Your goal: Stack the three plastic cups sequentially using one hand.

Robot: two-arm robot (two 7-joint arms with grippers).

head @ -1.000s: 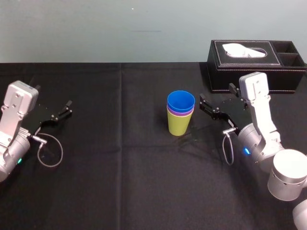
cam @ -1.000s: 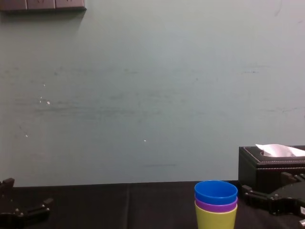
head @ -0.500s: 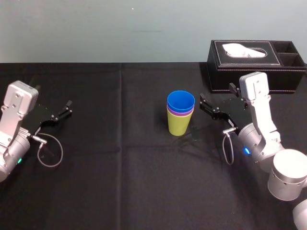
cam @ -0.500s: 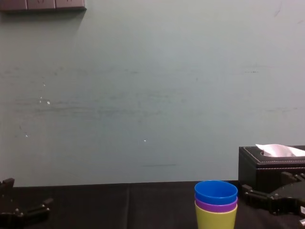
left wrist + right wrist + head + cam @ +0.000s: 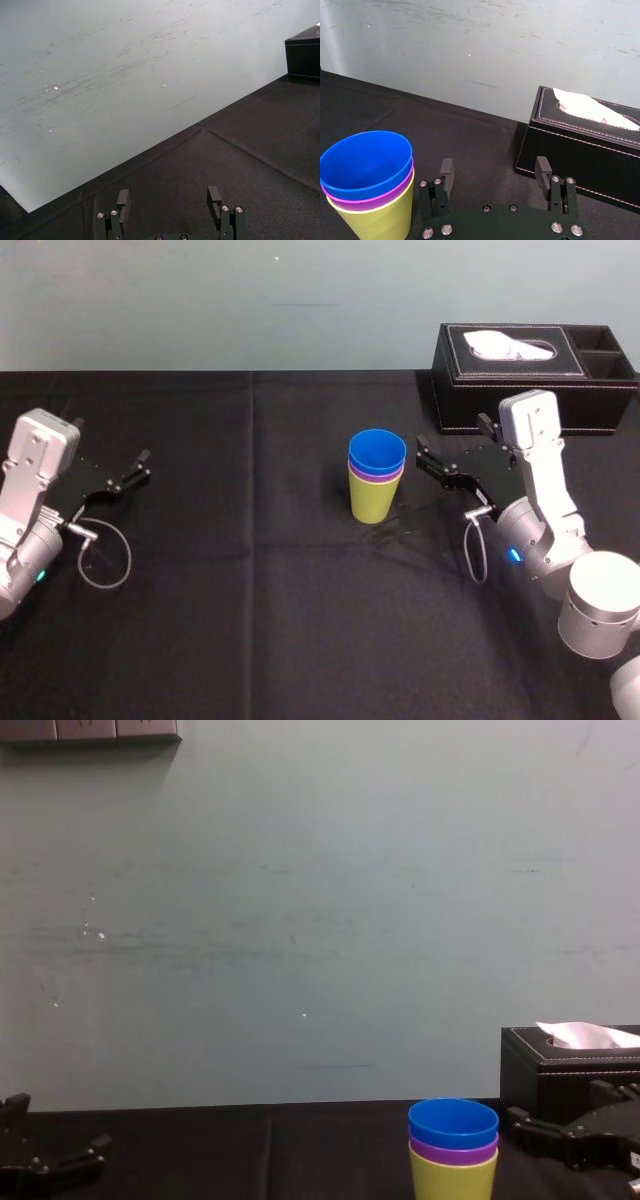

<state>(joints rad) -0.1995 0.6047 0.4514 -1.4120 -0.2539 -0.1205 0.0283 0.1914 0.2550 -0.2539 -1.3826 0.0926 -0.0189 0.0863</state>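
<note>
The right gripper (image 5: pixel 432 462) points level toward the back wall, jaws apart and empty, just beside the stack. There the blue cup (image 5: pixel 377 452) nests in the purple cup (image 5: pixel 375 477), which sits inside the upright yellow-green cup (image 5: pixel 372 500). The left gripper (image 5: pixel 135 470) lies open near the left edge.

Bright, even light on bg wall (image 5: pixel 300 920); cups (image 5: pixel 377 477) cast faint, soft shadow on dark cloth (image 5: pixel 250 590).

The three plastic cups (image 5: pixel 376 480) stand nested upright in one stack on the table (image 5: pixel 300 620). The lowest cup (image 5: pixel 370 504) holds the middle cup (image 5: pixel 374 476), and that one holds the top cup (image 5: pixel 377 451). The right gripper (image 5: pixel 420 455) is just right of the stack, apart from it. The tissue box (image 5: pixel 530 365) lies behind and right of the stack, beyond that gripper. The left gripper (image 5: pixel 143 465) is well left of the stack.
</note>
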